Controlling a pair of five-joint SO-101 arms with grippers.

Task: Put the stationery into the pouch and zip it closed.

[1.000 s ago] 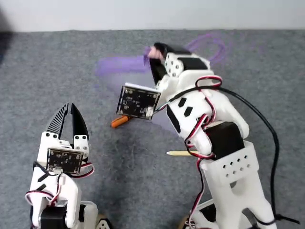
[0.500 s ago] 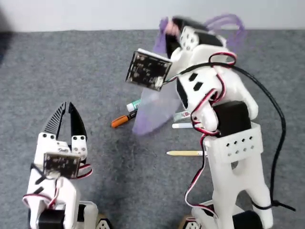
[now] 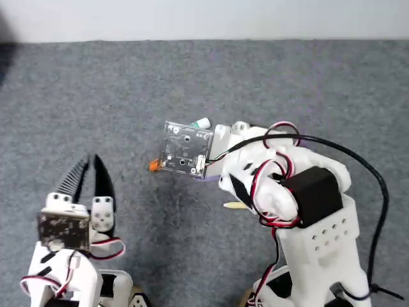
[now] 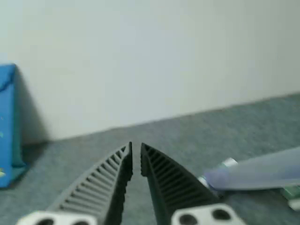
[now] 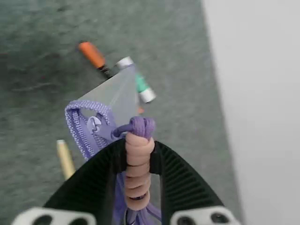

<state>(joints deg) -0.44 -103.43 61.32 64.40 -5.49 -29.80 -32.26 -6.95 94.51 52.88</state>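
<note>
Grey felt-like tabletop (image 3: 128,96), plain pale wall (image 4: 150,56) behind it, blue box (image 4: 7,122) against the wall

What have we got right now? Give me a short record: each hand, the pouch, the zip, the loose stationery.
left hand: shut, empty, high over the grey table
right hand: shut on the pull cord
pouch: translucent lilac, hanging from that cord
zip: cannot tell whether open or closed
loose stationery: orange marker and yellow pencil on the table outside the pouch; green and white pen at the pouch's edge
</note>
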